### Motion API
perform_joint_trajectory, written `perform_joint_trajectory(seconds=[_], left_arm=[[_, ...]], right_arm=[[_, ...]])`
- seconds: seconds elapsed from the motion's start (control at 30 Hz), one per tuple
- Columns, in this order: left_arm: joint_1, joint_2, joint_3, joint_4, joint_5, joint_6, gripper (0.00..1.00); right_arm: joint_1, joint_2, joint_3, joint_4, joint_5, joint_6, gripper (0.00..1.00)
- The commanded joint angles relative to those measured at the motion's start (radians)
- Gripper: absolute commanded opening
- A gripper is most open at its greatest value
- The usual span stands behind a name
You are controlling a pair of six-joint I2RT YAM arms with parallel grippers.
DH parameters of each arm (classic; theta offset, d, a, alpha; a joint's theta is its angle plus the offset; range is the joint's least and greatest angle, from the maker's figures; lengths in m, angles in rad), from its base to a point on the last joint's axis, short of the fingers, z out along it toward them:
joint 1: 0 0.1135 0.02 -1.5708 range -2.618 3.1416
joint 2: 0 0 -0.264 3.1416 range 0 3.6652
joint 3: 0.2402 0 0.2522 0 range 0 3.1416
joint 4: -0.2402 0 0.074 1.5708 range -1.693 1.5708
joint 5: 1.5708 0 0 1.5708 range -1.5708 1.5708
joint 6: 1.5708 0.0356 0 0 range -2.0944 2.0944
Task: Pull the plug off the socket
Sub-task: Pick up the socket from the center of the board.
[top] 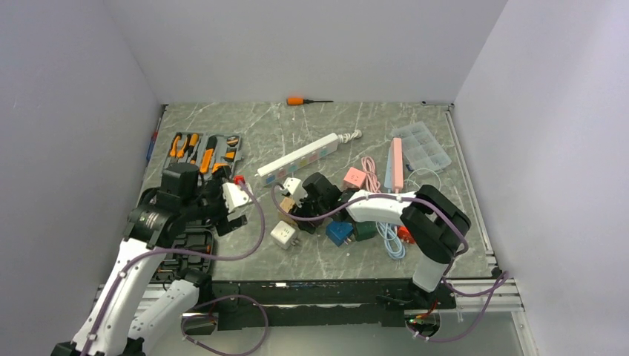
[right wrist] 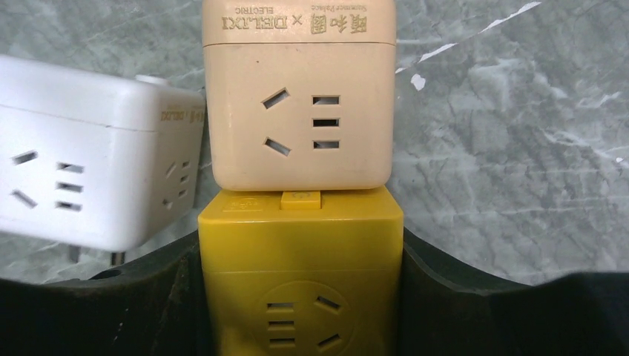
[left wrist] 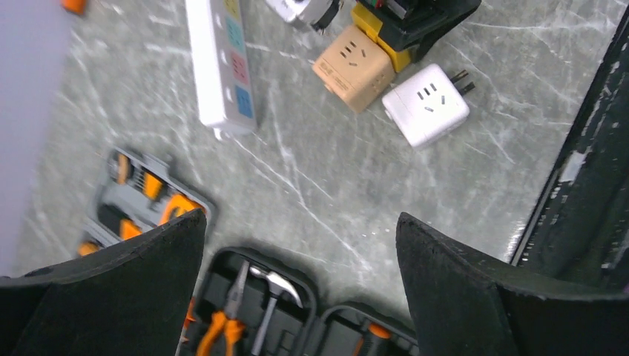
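**Right gripper**: two fingers press against the left and right sides of one yellow cube. No gap shows on either side, so the tool is clamped on that cube.

One beige cube sits end to end against the yellow cube, face touching face, with one small yellow tab at the joint. The pair is mated. It lies on the marble-patterned table, near the middle of the top view and near one white power strip.

**Left gripper**: two fingers stand wide apart and hold nothing. The tool hangs over the left part of the table, above two tool trays:
- One grey tray carries orange-handled tools.
- One black tray holds one hammer and one pair of orange-handled pliers.

**Count, wrist views:**
- There are three cubes: one yellow, one beige and one white cube.
- The white cube lies just beside the beige cube.
- Two prongs project from the white cube.
- The power strip shows four coloured socket panels.

**Count, top view:**
- One orange-handled screwdriver lies at the far edge.
- One clear compartment box lies at the far right.
- There is one pink cube, one blue cube and one green cube.
- There is one coil of pale blue cable.
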Motion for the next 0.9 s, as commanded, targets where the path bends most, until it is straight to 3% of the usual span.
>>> perform_joint_trajectory(seconds=[0.0, 0.17, 0.43, 0.6, 0.87], left_arm=[[0.000, -0.067, 0.006, 0.048, 0.081, 0.206, 0.99], [-0.013, -0.159, -0.073, 0.117, 0.066, 0.493, 0.99], [-0.051, -0.340, -0.245, 0.232, 0.121, 0.902, 0.99], [-0.059, -0.356, -0.285, 0.254, 0.150, 0.986, 0.99], [-0.095, -0.346, -0.332, 0.342, 0.152, 0.978, 0.99]], right_arm=[[-0.015, -0.100, 0.126, -0.127, -0.045, 0.037, 0.00], [-0.068, -0.134, 0.246, -0.229, -0.250, 0.107, 0.00], [-0.074, -0.133, 0.395, -0.338, -0.448, 0.159, 0.00], [-0.068, -0.147, 0.435, -0.318, -0.526, 0.231, 0.00], [-0.017, -0.127, 0.479, -0.324, -0.529, 0.256, 0.00]])
